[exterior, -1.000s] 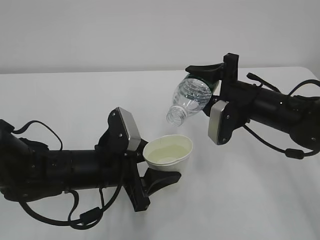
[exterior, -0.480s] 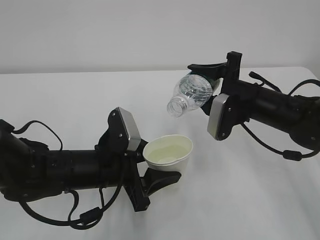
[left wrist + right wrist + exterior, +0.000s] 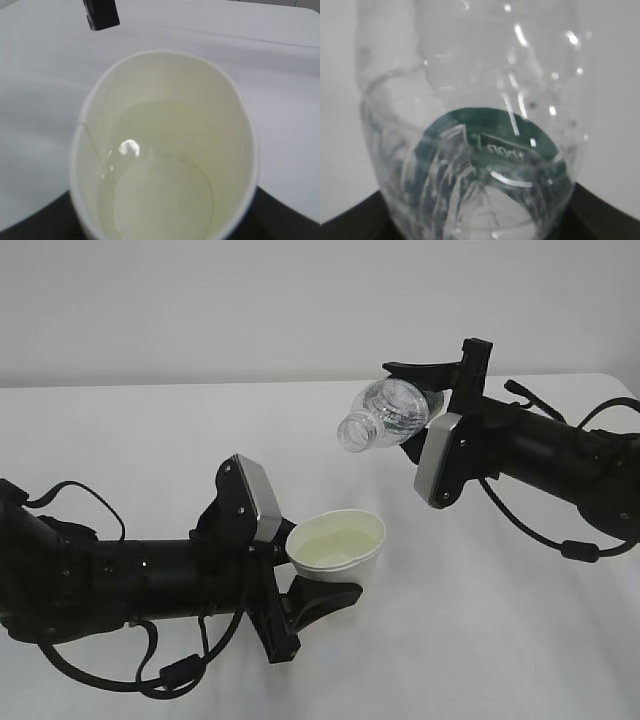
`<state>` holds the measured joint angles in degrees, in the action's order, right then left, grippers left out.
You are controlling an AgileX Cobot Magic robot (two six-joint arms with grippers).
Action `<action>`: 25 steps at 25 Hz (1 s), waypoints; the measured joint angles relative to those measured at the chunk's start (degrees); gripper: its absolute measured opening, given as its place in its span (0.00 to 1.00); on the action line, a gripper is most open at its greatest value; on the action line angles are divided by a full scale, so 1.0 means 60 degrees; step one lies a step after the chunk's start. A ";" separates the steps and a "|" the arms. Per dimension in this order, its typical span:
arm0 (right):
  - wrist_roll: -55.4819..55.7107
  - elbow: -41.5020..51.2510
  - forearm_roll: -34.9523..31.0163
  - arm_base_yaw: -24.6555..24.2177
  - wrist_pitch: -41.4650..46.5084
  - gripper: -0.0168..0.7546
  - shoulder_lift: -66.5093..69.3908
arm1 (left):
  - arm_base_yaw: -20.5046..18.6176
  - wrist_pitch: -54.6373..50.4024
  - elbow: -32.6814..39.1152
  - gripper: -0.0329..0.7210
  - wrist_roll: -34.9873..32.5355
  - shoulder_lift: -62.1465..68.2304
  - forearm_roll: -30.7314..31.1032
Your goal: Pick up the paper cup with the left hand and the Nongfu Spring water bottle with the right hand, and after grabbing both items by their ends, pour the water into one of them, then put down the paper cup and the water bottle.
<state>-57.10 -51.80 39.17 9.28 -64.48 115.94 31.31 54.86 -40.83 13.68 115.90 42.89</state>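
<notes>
- Nongfu Spring water bottle: held aloft at about 1 o'clock from the paper cup, well apart from it. Over the last second its neck has swung from pointing down at the cup to lying near level, mouth facing left, and the bottle has turned nearly in place.
- No stream leaves the mouth now; the right wrist view shows a clear ribbed body with droplets and no standing liquid that I can make out. Looks emptied, or close to it.
- Paper cup: upright, off the table, unmoved through the second. Water pools in its lower part, well under the rim.
- Right hand: fingers clamped on the bottle's base end, one above, one below; grip unchanged.
- Left hand: fingers closed round the cup's lower half, holding it steady; one finger shows under the cup, the other is hidden behind it.
- Reading: the pour appears over and the bottle is being righted. What remains is setting both down on the white table.
- Risk: the cup is soft and loaded; lower it level, let go only once seated.
</notes>
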 joint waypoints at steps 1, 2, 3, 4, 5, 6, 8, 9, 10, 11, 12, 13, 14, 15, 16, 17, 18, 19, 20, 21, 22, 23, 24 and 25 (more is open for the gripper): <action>0.0077 0.0000 0.0000 0.0000 0.0000 0.63 0.0000 | 0.0000 0.0000 0.0000 0.62 0.0000 0.0000 0.0000; 0.0191 0.0000 -0.0006 0.0000 0.0000 0.63 0.0000 | 0.0000 0.0000 0.0000 0.62 0.0000 0.0000 0.0000; 0.0295 0.0000 -0.0023 0.0000 0.0000 0.63 0.0000 | 0.0000 0.0000 0.0000 0.62 0.0000 0.0000 0.0000; 0.0390 0.0000 -0.0042 0.0000 0.0000 0.63 0.0000 | 0.0000 0.0000 0.0000 0.62 0.0000 0.0000 0.0000; 0.0495 0.0000 -0.0042 0.0000 0.0000 0.63 0.0000 | 0.0000 0.0000 0.0000 0.62 0.0000 0.0000 0.0000; 0.0599 0.0000 -0.0060 0.0000 0.0000 0.63 0.0000 | 0.0000 0.0000 0.0000 0.62 0.0000 0.0000 0.0000; 0.0842 0.0000 -0.0060 0.0000 0.0000 0.63 0.0000 | 0.0000 0.0000 0.0000 0.62 0.0000 0.0000 0.0000; 0.0948 0.0000 -0.0060 0.0000 0.0000 0.63 0.0000 | 0.0000 0.0000 0.0000 0.62 0.0000 0.0000 0.0000; 0.1038 0.0000 -0.0074 0.0000 0.0000 0.63 0.0000 | 0.0000 0.0000 0.0000 0.62 0.0000 0.0000 0.0000; 0.1144 0.0000 -0.0097 0.0000 0.0000 0.63 0.0000 | 0.0000 0.0000 0.0000 0.62 0.0000 0.0000 0.0000; 0.1203 0.0000 -0.0138 0.0000 0.0000 0.63 0.0000 | 0.0000 0.0000 0.0000 0.62 0.0000 0.0000 0.0000; 0.1300 0.0000 -0.0187 0.0000 0.0000 0.63 0.0000 | 0.0000 0.0000 0.0000 0.62 0.0000 0.0000 0.0000; 0.1379 0.0000 -0.0268 0.0000 0.0000 0.63 0.0000 | 0.0000 0.0000 0.0000 0.62 0.0000 0.0000 0.0000; 0.1445 0.0000 -0.0295 0.0000 0.0000 0.63 0.0000 | 0.0000 0.0000 0.0000 0.62 0.0000 0.0000 0.0000; 0.1538 0.0000 -0.0335 0.0000 0.0000 0.63 0.0000 | 0.0000 0.0000 0.0000 0.62 0.0000 0.0000 0.0000; 0.1611 0.0000 -0.0358 0.0000 0.0000 0.63 0.0000 | 0.0000 0.0000 0.0000 0.62 0.0000 0.0000 0.0000; 0.1726 0.0000 -0.0358 0.0000 0.0000 0.63 0.0000 | 0.0000 0.0000 0.0000 0.62 0.0000 0.0000 0.0000; 0.1825 0.0000 -0.0380 0.0000 0.0000 0.63 0.0000 | 0.0000 0.0000 0.0000 0.62 0.0000 0.0000 0.0000; 0.1936 0.0000 -0.0393 0.0000 0.0000 0.63 0.0000 | 0.0000 0.0000 0.0000 0.62 0.0000 0.0000 0.0000; 0.2024 0.0000 -0.0416 0.0000 0.0000 0.63 0.0000 | 0.0000 0.0000 0.0000 0.62 0.0000 0.0000 0.0000; 0.2088 0.0000 -0.0416 0.0000 0.0000 0.63 0.0000 | 0.0000 0.0000 0.0000 0.62 0.0000 0.0000 0.0000; 0.2188 0.0000 -0.0416 0.0000 0.0000 0.63 0.0000 | 0.0000 0.0000 0.0000 0.62 0.0000 0.0000 0.0000; 0.2311 0.0000 -0.0416 0.0000 0.0000 0.63 0.0000 | 0.0000 0.0000 0.0000 0.62 0.0000 0.0000 0.0000; 0.2452 0.0000 -0.0416 0.0000 0.0000 0.63 0.0000 | 0.0000 0.0000 0.0000 0.62 0.0000 0.0000 0.0000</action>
<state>-42.39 -51.80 36.68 9.28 -64.48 115.94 31.31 54.86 -40.83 13.68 115.90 42.89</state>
